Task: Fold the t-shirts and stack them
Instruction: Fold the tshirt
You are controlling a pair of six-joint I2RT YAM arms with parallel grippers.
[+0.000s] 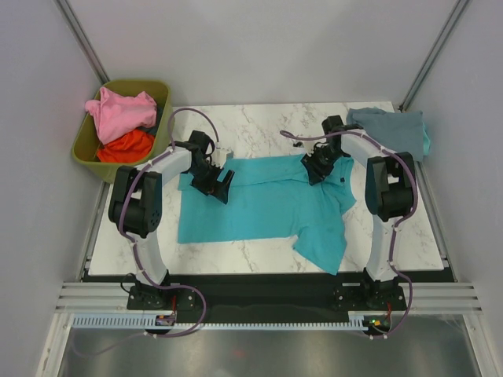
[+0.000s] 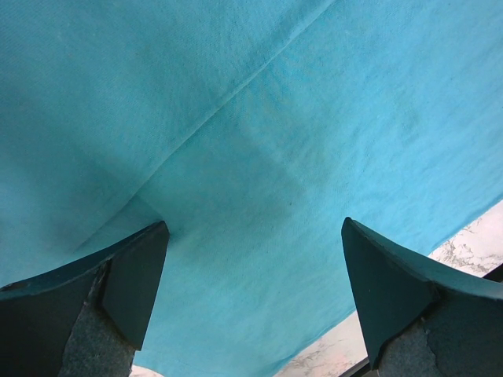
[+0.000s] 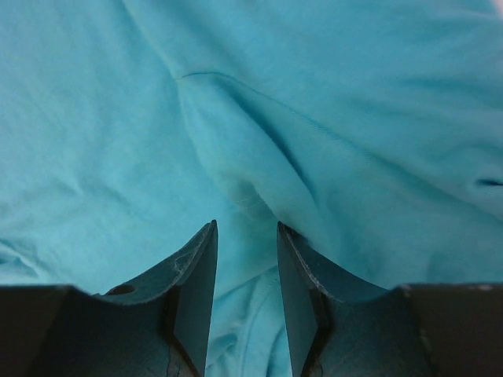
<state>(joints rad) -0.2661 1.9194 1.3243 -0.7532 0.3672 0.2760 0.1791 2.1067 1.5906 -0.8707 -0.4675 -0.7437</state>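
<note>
- One green bin [image 1: 85, 154], left: pink shirt [image 1: 118, 115], red shirt [image 1: 126, 147].
- One grey shirt [image 1: 389, 130], table's [image 1: 259, 126] far right corner.
- One teal shirt [image 1: 251, 206] flat mid-table.
- Over it, left gripper [image 2: 253, 226] jaws wide apart, right gripper [image 3: 246, 225] jaws slightly apart.

In the overhead view, your left gripper [image 1: 221, 184] covered the upper left edge of the teal t-shirt [image 1: 251, 208], and your right gripper [image 1: 317, 174] hid its collar area at upper right. In the bin [image 1: 161, 102] at upper left, the orange-red t-shirt [image 1: 126, 147] lay partly buried beneath the pink t-shirt [image 1: 118, 114]. A dark scrap [image 1: 151, 120] beside them was too small to identify. Both wrist views cut the fingers [image 2: 126, 290] off at the bottom edge, and teal cloth ran off past the top. In the right wrist view you could not tell whether the raised fold was pinched between the blurred fingertips [image 3: 196, 251].
</note>
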